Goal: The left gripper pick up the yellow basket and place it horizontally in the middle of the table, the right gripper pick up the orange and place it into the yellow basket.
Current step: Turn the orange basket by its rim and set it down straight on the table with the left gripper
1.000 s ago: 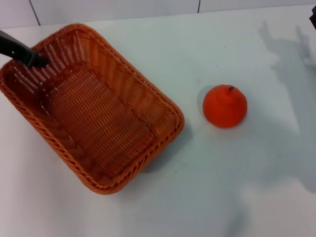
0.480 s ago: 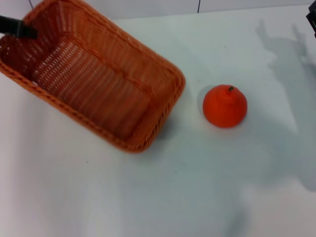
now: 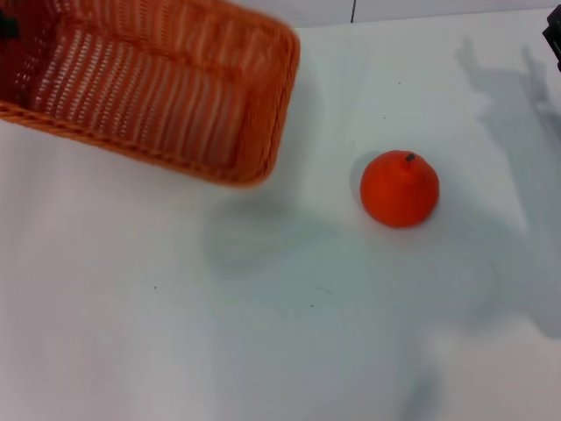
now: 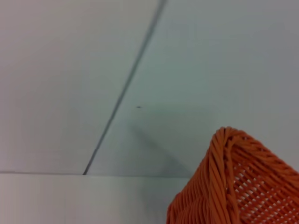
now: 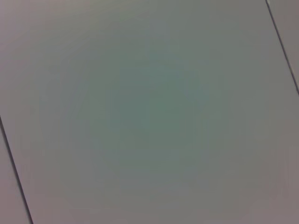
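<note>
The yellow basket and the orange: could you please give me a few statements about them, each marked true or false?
1. The yellow basket is lifted off the table. True.
2. The orange lies inside the basket. False: it sits on the table, apart from the basket.
3. The orange's stem points up. True.
4. The right gripper is holding the orange. False: it is at the view's far right edge, away from it.

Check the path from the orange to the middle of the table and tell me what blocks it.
Nothing visible blocks it. The orange sits alone on the white table, with bare tabletop between it and the centre. The yellow basket is raised at the far left, so it is not yet there to receive the fruit.
</note>
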